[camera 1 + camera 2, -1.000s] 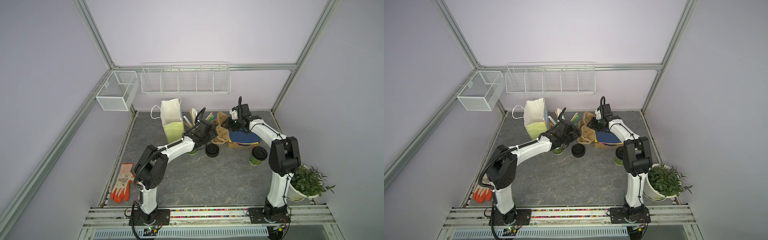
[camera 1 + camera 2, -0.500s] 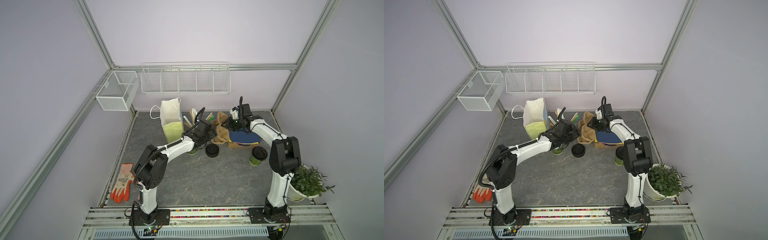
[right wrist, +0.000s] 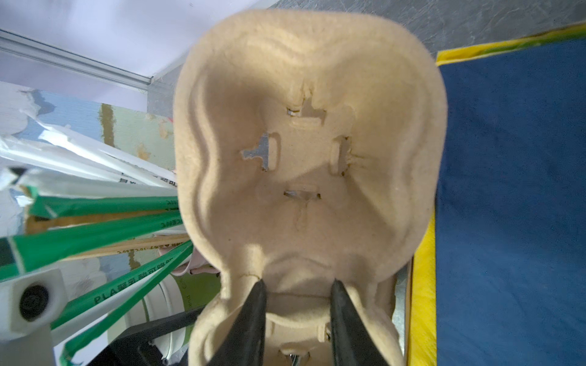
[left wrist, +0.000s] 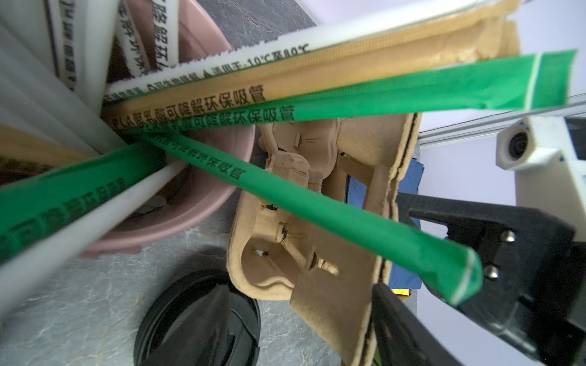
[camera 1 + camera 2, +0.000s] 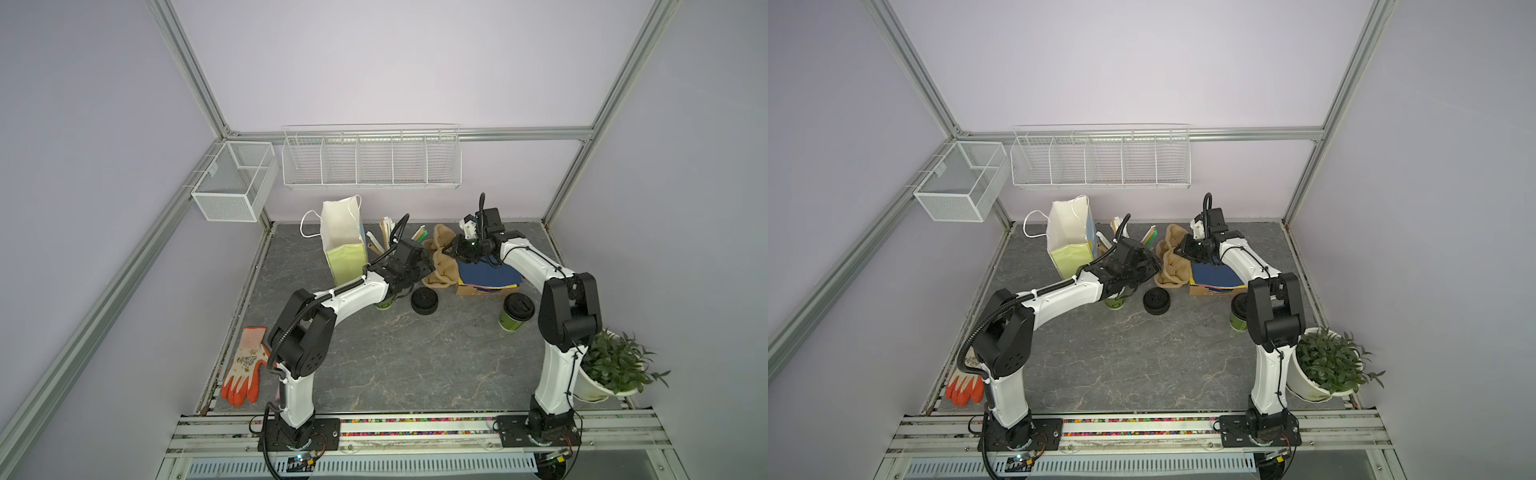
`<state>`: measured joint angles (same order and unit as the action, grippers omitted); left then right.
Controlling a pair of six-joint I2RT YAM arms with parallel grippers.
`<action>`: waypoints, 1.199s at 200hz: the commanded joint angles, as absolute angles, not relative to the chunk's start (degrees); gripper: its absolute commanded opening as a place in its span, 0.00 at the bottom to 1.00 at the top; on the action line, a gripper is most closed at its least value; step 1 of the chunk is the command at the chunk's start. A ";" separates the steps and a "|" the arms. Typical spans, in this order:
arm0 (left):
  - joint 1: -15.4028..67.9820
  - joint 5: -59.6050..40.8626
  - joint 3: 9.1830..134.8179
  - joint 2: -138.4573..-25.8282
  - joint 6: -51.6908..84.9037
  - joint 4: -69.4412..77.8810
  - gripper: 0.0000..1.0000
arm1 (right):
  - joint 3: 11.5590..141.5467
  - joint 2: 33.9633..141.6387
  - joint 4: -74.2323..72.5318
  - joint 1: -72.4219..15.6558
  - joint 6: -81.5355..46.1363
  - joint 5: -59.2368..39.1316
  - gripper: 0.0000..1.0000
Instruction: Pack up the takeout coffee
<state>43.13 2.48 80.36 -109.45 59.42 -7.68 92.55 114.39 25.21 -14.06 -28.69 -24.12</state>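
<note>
Right tool (image 3: 297, 282) clamping the pulp carrier (image 3: 310, 95) — staying put since a second ago, left tool (image 4: 387, 244) gaping wide beside it, takeout coffee (image 5: 516, 309) standing on the desk (image 5: 395, 357) by the right arm.

The coffee (image 5: 515, 312) is a small green paper cup capped with a round black lid. It stands upright and alone on the grey table (image 5: 395, 357), right of the middle in both top views, just in front of a low cardboard box (image 5: 478, 289). In a top view the right arm (image 5: 1273, 316) hides part of it (image 5: 1237, 318).
</note>
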 commanded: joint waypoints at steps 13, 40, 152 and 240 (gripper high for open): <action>43.04 2.28 79.62 -110.05 59.53 -6.01 0.71 | 93.10 115.41 26.27 -13.88 -27.53 -25.75 0.28; 43.15 1.52 80.87 -110.70 58.92 -7.20 0.70 | 93.10 115.23 26.27 -13.80 -27.51 -25.91 0.28; 43.15 1.50 81.36 -112.06 58.70 -7.91 0.68 | 93.38 115.14 25.40 -13.53 -28.21 -28.59 0.28; 42.98 2.47 81.91 -112.73 57.66 -9.01 0.68 | 94.92 116.28 27.15 -13.27 -26.89 -31.35 0.28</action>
<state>43.11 1.67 80.77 -110.80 58.28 -7.25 93.34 115.46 26.44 -13.19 -27.38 -26.68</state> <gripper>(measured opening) 0.682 0.303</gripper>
